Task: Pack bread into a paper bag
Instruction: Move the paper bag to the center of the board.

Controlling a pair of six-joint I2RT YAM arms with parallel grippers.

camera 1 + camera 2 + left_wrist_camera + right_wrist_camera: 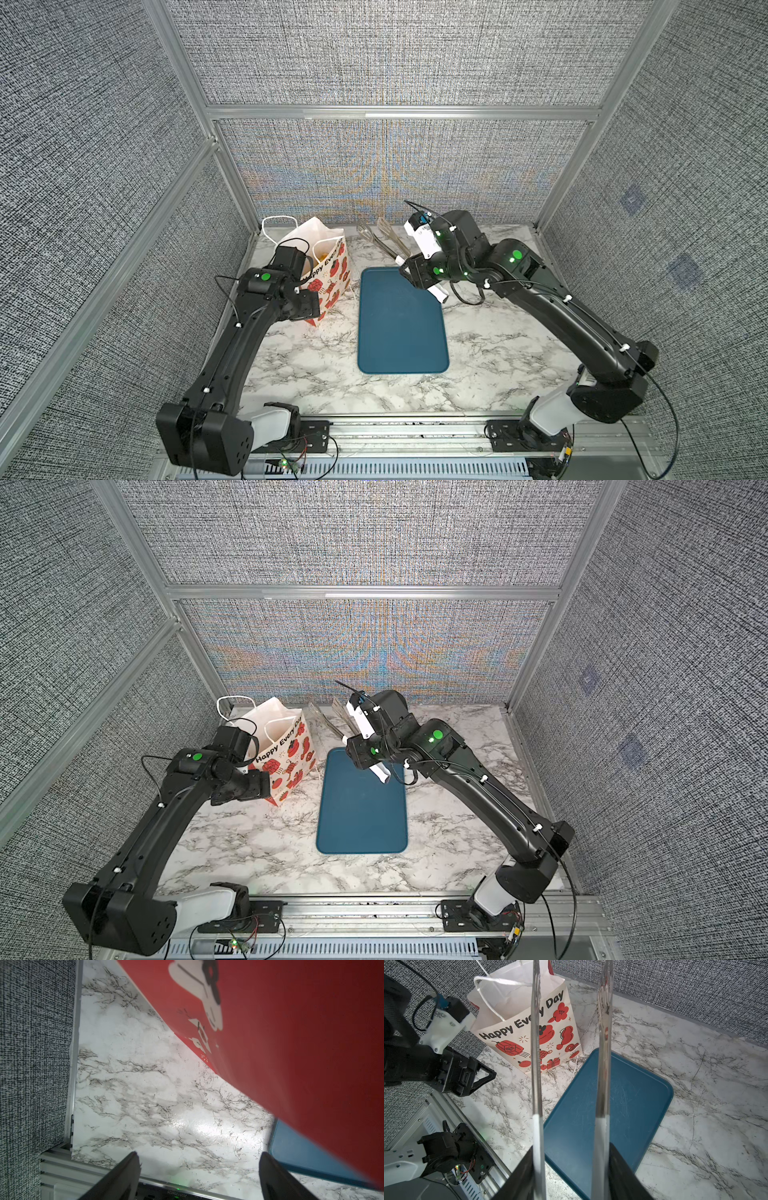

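The paper bag (pixel 330 276) (pixel 291 756) stands upright at the back left, white front with red prints and "Happy Every Day" (pixel 521 1022). A bit of golden bread (pixel 321 254) shows inside its mouth. My left gripper (pixel 197 1154) is open with nothing between its fingers. It hangs well above the table beside the bag's red side (pixel 291 1043), close to the bag's near corner (pixel 309 307). My right gripper (pixel 571 1147) (pixel 415 270) is shut on the white handles of metal tongs (pixel 536 1064) (pixel 386 241). The tongs' arms point toward the back wall above the tray's far end, and their tips hold nothing.
A blue tray (pixel 403 324) (pixel 361 808) (pixel 623 1105) lies bare in the middle of the marble table (pixel 299 365). Grey fabric walls with aluminium posts (pixel 232 183) close in the left, back and right. A metal rail (pixel 407 436) runs along the front edge.
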